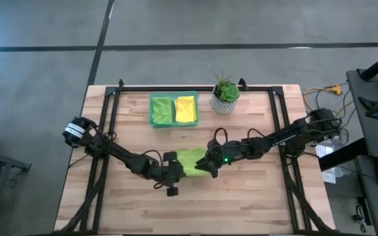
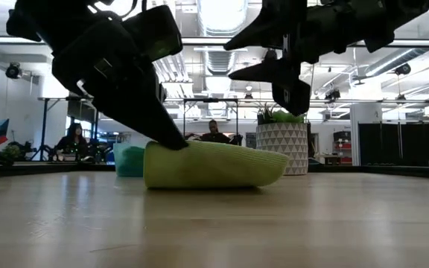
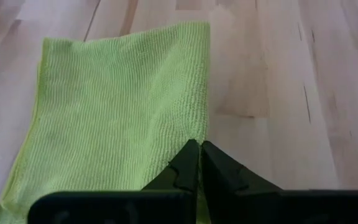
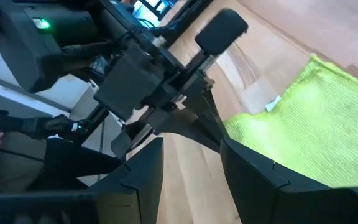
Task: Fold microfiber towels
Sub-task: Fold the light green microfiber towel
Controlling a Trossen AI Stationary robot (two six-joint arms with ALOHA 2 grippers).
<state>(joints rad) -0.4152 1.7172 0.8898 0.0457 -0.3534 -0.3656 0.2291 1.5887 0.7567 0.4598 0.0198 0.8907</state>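
The lime green towel (image 1: 192, 160) is lying folded over in the middle of the wooden table (image 1: 241, 203), and it sits right between the two claws. The left gripper (image 3: 199, 149) is pinched fully closed right at the towel's edge, tips down on the cloth; I can't tell whether any fabric is actually caught between the tips. From the low camera its dark fingers (image 2: 171, 138) come down slanted onto the top of the folded towel's left end. The right gripper (image 2: 285, 74) hangs just above the other end of the towel, not touching it, with its jaws parted and nothing in them.

Further back from both claws, toward the far edge of the table, there's a green tray (image 1: 174, 109) with another lime green towel (image 1: 162, 109) and a yellow towel (image 1: 186, 108) lying side by side in it. A potted plant (image 1: 225, 94) stands just beside the tray.
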